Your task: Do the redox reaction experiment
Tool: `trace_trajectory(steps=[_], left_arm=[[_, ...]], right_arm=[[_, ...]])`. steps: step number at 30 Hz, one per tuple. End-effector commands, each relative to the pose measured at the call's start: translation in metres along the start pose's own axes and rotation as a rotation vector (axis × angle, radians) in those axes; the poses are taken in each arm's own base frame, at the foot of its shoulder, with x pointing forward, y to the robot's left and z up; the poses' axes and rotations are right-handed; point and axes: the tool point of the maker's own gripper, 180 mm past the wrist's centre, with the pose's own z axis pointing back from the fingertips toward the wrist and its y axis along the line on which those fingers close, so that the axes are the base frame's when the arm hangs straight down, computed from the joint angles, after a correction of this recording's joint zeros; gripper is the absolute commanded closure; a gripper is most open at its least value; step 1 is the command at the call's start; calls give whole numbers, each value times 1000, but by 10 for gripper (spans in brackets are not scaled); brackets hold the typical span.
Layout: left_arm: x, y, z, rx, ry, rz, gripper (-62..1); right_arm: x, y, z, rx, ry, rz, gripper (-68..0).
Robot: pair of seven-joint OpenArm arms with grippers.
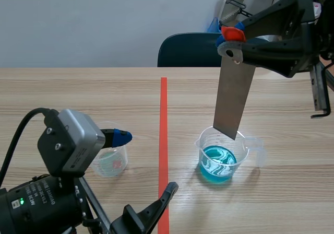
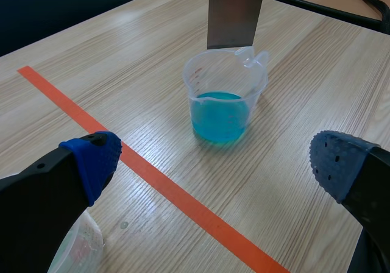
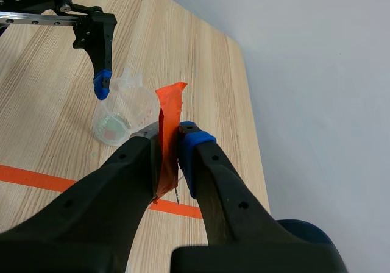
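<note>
The grey metal strip (image 1: 235, 101) hangs upright with its lower edge at the rim of the beaker (image 1: 222, 158) of blue liquid, likely lined up for dipping. The right tool (image 3: 170, 145) pinches the strip's orange-taped top, which keeps its pads clear of the liquid. The left tool (image 2: 214, 160) hovers spread by the other, nearly empty beaker (image 1: 110, 161) on the bench (image 1: 78, 93).

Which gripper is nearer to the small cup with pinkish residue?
Left. The open left gripper has one finger beside the cup; the right gripper holds a metal strip over the blue-liquid beaker, across the tape line.
</note>
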Motion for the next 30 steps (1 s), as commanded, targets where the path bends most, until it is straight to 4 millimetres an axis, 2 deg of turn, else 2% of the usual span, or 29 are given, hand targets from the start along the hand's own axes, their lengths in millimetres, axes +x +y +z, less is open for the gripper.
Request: trace_trajectory(steps=[1, 25, 30], left_arm=[[7, -1, -1, 1, -30, 9, -623], [12, 0, -3, 3, -50, 7, -618], [20, 5, -10, 12, -72, -5, -393]], right_arm=[[10, -9, 4, -8, -16, 26, -7], [10, -9, 4, -8, -16, 26, -7], [10, -9, 4, -8, -16, 26, -7]])
